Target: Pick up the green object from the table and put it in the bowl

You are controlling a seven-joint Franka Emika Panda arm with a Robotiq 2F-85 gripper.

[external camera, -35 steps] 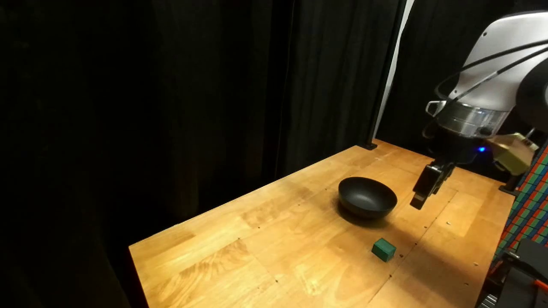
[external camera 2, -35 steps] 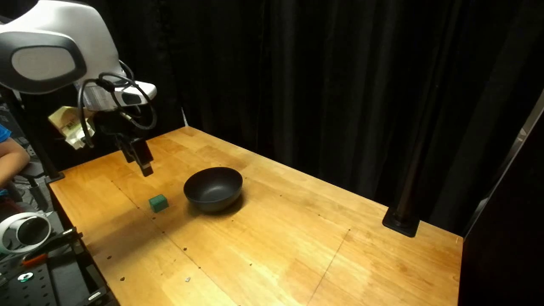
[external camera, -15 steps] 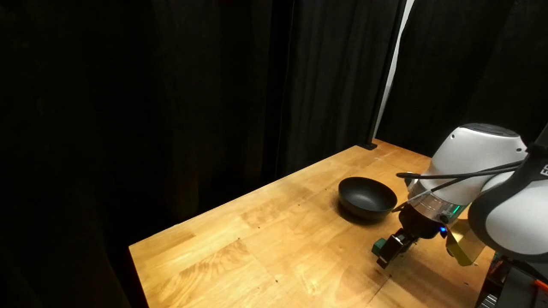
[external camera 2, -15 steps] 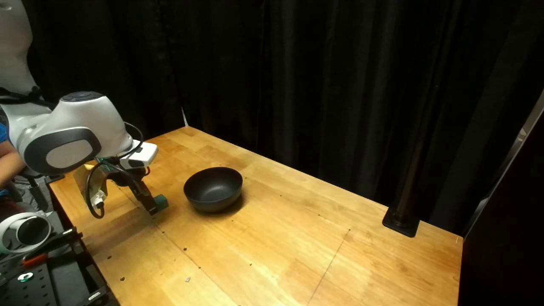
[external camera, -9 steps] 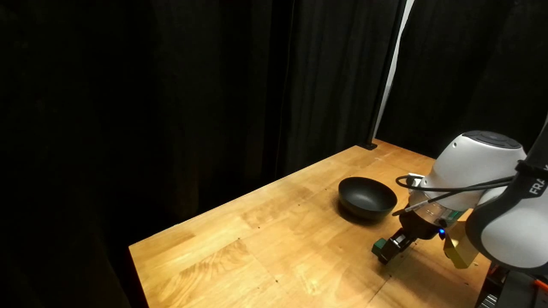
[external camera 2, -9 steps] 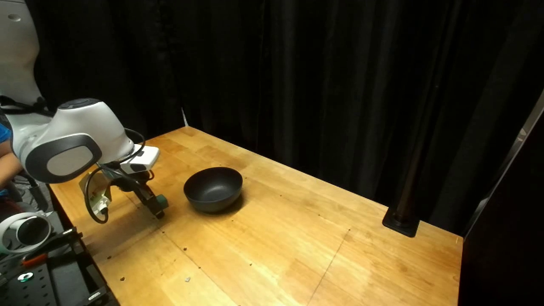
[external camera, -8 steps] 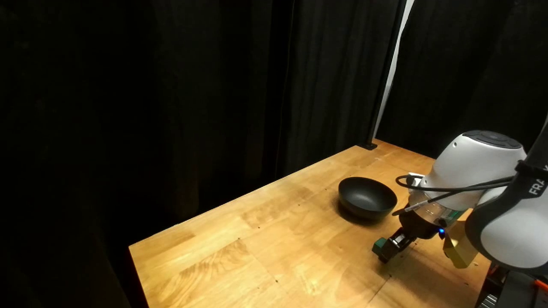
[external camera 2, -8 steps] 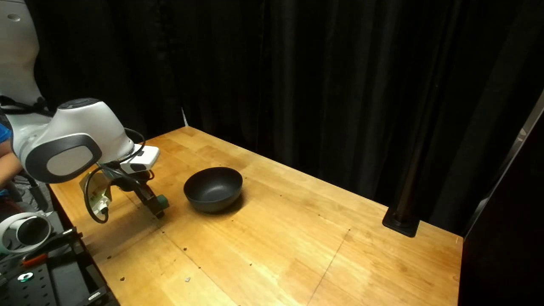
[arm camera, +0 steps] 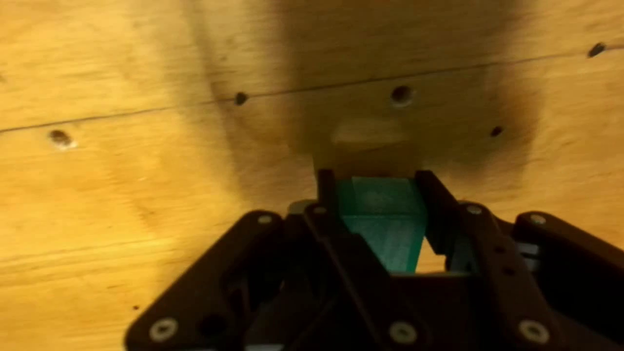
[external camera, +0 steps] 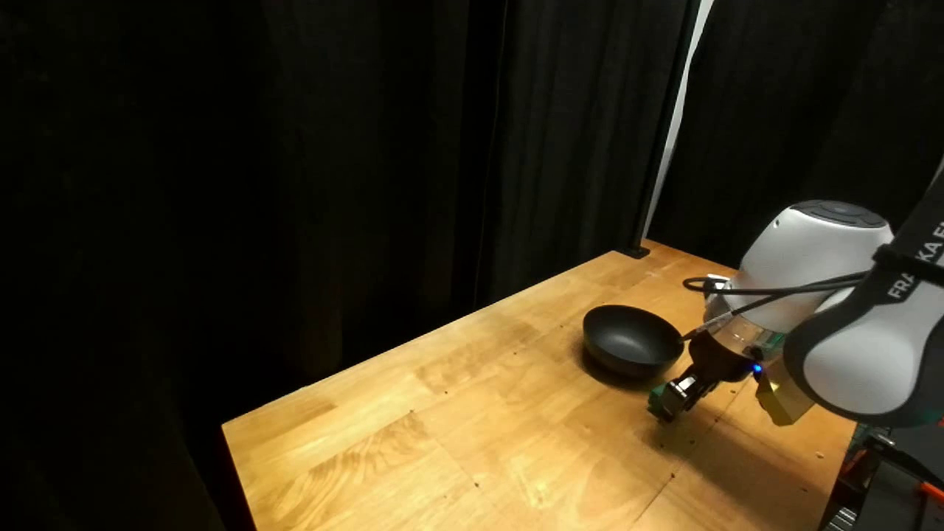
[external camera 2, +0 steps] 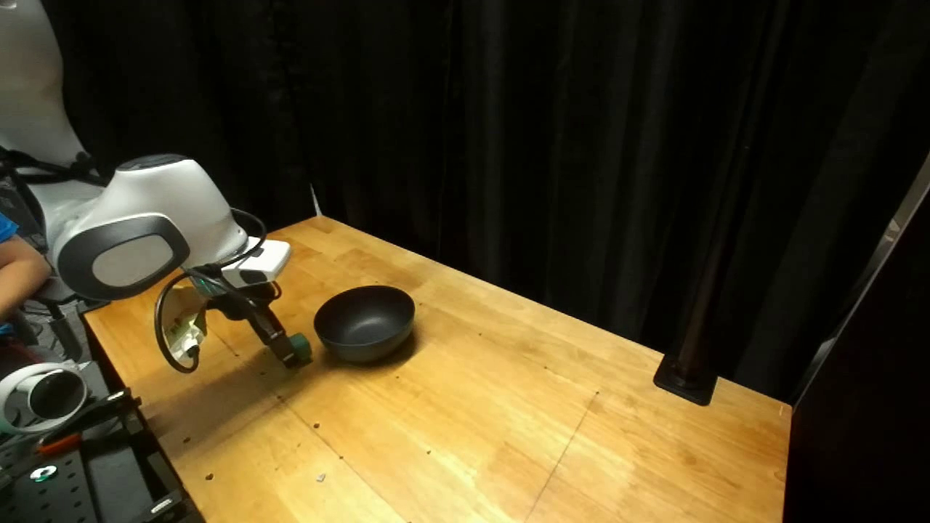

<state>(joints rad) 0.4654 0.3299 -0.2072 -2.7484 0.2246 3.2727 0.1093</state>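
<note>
- Carried up and nearer the bowl (external camera: 633, 339) since half a second ago: arm (external camera 2: 142, 232), gripper (arm camera: 376, 192) and green block (arm camera: 385, 219), all together. Bowl hasn't been budged.
- Room: black curtains (external camera 2: 545, 145) are hung behind the table (external camera: 442, 428), folds pretty much lost in the dark. A bit of a person (external camera 2: 19, 272) is caught at the edge of an exterior view, mostly cut off.
- Table: just one, light-brown wood planks, grain and seams easily seen, cropped at the bottom in both exterior views.
- Arm: one, upper part cut off by the frame. Some yellowish piece (external camera: 783, 394) is mounted near the gripper; what it is can't really be made out.
- Bowl: one, black, set upright on the table.
- Gripper: one, with its two fingers (arm camera: 438, 209) clamped on opposite sides of the green block.
- Green block: one, held above the table near the bowl but outside it. Partly hidden by the gripper, kinda blurry from the wrist view; exact gap to the bowl can't be judged.
- Holes (arm camera: 402, 95): at least five counted in the wood in the wrist view.
</note>
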